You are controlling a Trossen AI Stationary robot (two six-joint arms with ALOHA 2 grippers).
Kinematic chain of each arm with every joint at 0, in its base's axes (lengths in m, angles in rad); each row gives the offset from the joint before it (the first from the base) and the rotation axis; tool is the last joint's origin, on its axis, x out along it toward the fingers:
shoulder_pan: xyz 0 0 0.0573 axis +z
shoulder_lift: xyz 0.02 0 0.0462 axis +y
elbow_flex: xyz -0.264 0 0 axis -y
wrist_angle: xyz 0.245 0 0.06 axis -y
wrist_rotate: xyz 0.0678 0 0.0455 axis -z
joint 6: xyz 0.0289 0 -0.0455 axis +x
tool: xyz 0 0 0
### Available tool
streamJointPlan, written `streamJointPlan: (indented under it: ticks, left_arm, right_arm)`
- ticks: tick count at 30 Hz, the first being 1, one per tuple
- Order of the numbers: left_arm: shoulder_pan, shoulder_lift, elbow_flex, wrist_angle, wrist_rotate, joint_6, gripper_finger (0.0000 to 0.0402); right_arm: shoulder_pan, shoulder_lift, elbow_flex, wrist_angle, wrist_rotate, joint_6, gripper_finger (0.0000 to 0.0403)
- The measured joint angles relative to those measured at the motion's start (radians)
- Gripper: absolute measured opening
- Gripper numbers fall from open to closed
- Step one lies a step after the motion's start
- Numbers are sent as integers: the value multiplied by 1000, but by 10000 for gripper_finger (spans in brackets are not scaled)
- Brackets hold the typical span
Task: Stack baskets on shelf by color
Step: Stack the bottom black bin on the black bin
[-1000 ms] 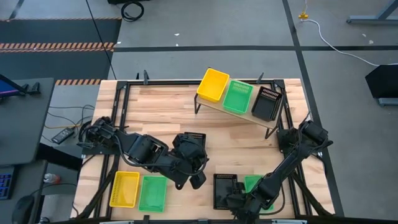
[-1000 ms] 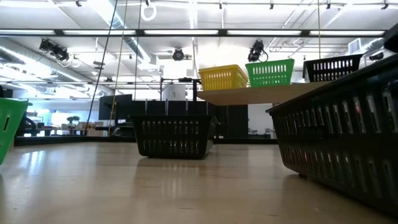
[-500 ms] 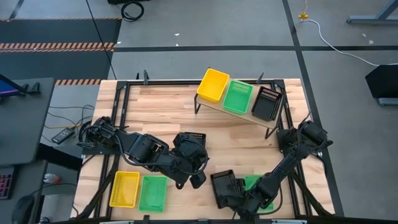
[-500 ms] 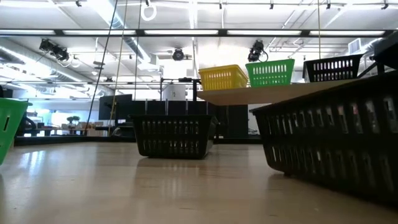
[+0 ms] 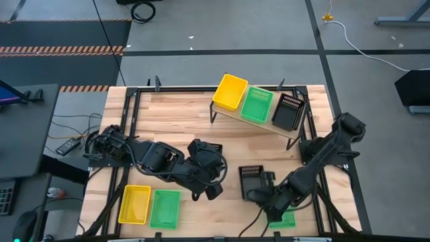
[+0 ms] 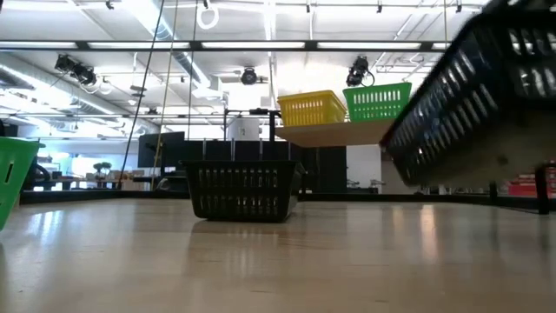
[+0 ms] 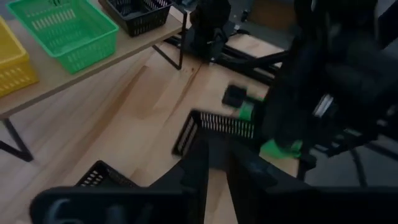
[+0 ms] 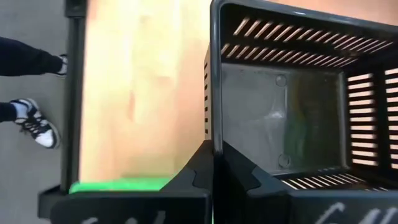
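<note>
From above, the shelf (image 5: 265, 125) stands at the table's far right, carrying a yellow basket (image 5: 230, 91), a green basket (image 5: 257, 105) and a black basket (image 5: 289, 112) side by side; the right gripper (image 5: 267, 191) holds a second black basket (image 5: 252, 181) near the table's near right, with a green basket (image 5: 283, 218) partly hidden under the arm; the left gripper (image 5: 212, 190) sits mid-table beside a third black basket (image 5: 209, 149), and whether its fingers are spread I cannot tell; a yellow basket (image 5: 134, 204) and green basket (image 5: 165, 208) lie at the near left.

The low camera adds that the held basket (image 6: 473, 104) is lifted clear of the tabletop and tilted.

The left wrist camera sees the right arm's basket (image 7: 214, 130) across the table.

The right wrist camera shows the fingers (image 8: 199, 171) pinching that basket's wall (image 8: 211, 87); a person's shoes (image 8: 38, 127) stand on the floor beyond.
</note>
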Motion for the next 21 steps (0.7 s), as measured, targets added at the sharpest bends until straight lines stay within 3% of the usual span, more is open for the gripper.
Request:
streamJointPlan:
  ticks: [12, 21]
  left_arm:
    - [77, 0, 0, -98, 24, 119, 62]
    - [139, 0, 0, -99, 122, 240, 65]
  right_arm:
    - [-63, -365, 0, -308, 96, 90, 12]
    - [-74, -618, 0, -326, 235, 76, 13]
